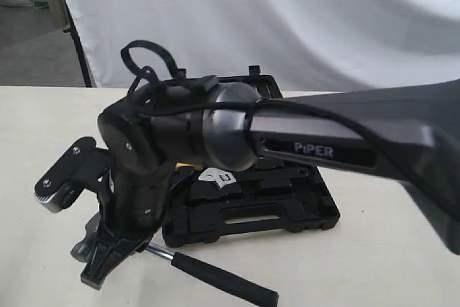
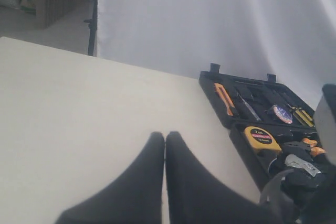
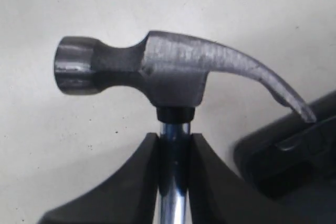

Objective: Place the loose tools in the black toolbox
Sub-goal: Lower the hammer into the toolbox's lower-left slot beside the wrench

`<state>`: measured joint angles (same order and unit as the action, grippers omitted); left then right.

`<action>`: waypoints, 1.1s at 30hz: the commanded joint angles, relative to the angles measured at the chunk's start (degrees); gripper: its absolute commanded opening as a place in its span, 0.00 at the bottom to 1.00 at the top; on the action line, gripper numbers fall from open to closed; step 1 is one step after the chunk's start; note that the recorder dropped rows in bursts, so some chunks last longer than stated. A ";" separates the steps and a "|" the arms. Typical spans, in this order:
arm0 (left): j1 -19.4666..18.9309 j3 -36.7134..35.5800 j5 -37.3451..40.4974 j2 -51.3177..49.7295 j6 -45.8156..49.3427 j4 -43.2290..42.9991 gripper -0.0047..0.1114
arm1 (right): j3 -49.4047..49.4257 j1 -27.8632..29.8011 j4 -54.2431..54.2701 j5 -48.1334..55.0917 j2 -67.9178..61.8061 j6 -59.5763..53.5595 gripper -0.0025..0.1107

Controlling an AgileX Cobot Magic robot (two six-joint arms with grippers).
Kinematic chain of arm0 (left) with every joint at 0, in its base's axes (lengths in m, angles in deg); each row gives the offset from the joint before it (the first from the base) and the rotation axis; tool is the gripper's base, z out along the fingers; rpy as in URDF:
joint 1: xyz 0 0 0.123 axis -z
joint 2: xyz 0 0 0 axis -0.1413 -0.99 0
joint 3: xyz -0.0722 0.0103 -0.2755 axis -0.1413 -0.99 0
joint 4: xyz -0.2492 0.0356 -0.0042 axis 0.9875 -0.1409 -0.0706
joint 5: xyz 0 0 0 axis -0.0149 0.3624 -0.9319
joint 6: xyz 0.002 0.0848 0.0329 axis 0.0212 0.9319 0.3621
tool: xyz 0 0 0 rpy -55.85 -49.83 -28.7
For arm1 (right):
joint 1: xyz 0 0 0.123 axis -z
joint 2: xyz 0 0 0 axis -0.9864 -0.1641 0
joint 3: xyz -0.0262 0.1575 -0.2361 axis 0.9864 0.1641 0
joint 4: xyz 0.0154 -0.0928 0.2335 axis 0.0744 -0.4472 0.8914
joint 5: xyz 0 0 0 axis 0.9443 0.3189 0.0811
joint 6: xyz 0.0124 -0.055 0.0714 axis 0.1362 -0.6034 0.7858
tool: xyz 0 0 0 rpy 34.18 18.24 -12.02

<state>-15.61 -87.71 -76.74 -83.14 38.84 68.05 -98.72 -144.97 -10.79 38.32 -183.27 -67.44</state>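
Observation:
My right gripper (image 3: 174,137) is shut on the chrome shaft of the claw hammer (image 3: 173,74), just below its steel head. In the exterior view this gripper (image 1: 115,248) reaches across to the table's front left, and the hammer's black handle (image 1: 223,282) points right along the table. The open black toolbox (image 1: 287,210) lies just behind it. A silver wrench head (image 1: 219,176) shows inside the box, and the blue tape roll (image 2: 282,114) sits in the far half. My left gripper (image 2: 165,136) is shut on nothing, over bare table left of the toolbox (image 2: 226,116).
The right arm (image 1: 323,141) spans the box and hides much of it. Inside lie a yellow tape measure (image 2: 261,139), orange-handled pliers (image 2: 312,148) and an orange knife (image 2: 224,98). A white sheet (image 1: 287,12) hangs behind the table.

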 commanded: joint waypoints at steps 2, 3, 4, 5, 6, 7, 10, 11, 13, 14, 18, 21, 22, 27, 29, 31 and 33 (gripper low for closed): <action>-1.45 0.15 -0.41 0.18 -0.27 -0.25 0.05 | -0.21 3.60 -4.05 1.59 3.58 -0.96 0.02; -1.45 0.15 -0.41 0.18 -0.27 -0.25 0.05 | -0.21 4.63 -5.01 1.91 4.00 -0.96 0.02; -1.45 0.15 -0.41 0.18 -0.27 -0.25 0.05 | -0.21 5.43 -5.65 1.92 4.25 -0.96 0.02; -1.45 0.15 -0.41 0.18 -0.27 -0.25 0.05 | -0.21 6.26 -6.06 1.92 4.56 -0.96 0.02; -1.45 0.15 -0.41 0.18 -0.27 -0.25 0.05 | -0.21 7.48 -6.80 1.92 4.68 -0.96 0.02; -1.45 0.15 -0.41 0.18 -0.27 -0.25 0.05 | -0.21 8.29 -7.67 1.92 4.80 -0.96 0.02; -1.45 0.15 -0.41 0.18 -0.27 -0.25 0.05 | -0.21 10.83 -13.17 1.66 4.67 -1.36 0.02; -1.45 0.15 -0.41 0.18 -0.27 -0.25 0.05 | -0.21 11.48 -14.75 1.42 4.55 -1.36 0.02; -1.45 0.15 -0.41 0.18 -0.27 -0.25 0.05 | -0.21 12.93 -16.63 0.35 4.55 -1.40 0.02; -1.45 0.15 -0.41 0.18 -0.27 -0.25 0.05 | -0.21 13.39 -16.63 -0.68 4.55 -1.94 0.02; -1.45 0.15 -0.41 0.18 -0.27 -0.25 0.05 | -0.21 14.95 -16.51 -4.70 4.55 -7.55 0.02; -1.45 0.15 -0.41 0.18 -0.27 -0.25 0.05 | -0.21 14.95 -16.51 -7.15 4.55 -10.81 0.02; -1.45 0.15 -0.41 0.18 -0.27 -0.25 0.05 | -0.21 14.95 -16.51 -7.78 4.55 -11.44 0.02; -1.45 0.15 -0.41 0.18 -0.27 -0.25 0.05 | -0.21 14.95 -14.78 -8.93 3.13 -15.17 0.02; -1.45 0.15 -0.41 0.18 -0.27 -0.25 0.05 | -0.21 14.95 -14.26 -8.32 1.78 -17.07 0.02; -1.45 0.15 -0.41 0.18 -0.27 -0.25 0.05 | -0.21 14.84 -14.16 -8.32 0.36 -17.31 0.02; -1.45 0.15 -0.41 0.18 -0.27 -0.25 0.05 | -0.21 14.84 -13.85 -8.78 -0.93 -17.31 0.02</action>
<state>-15.61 -87.71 -76.74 -83.14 38.84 68.05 -98.72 -130.27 -24.93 30.46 -183.13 -83.72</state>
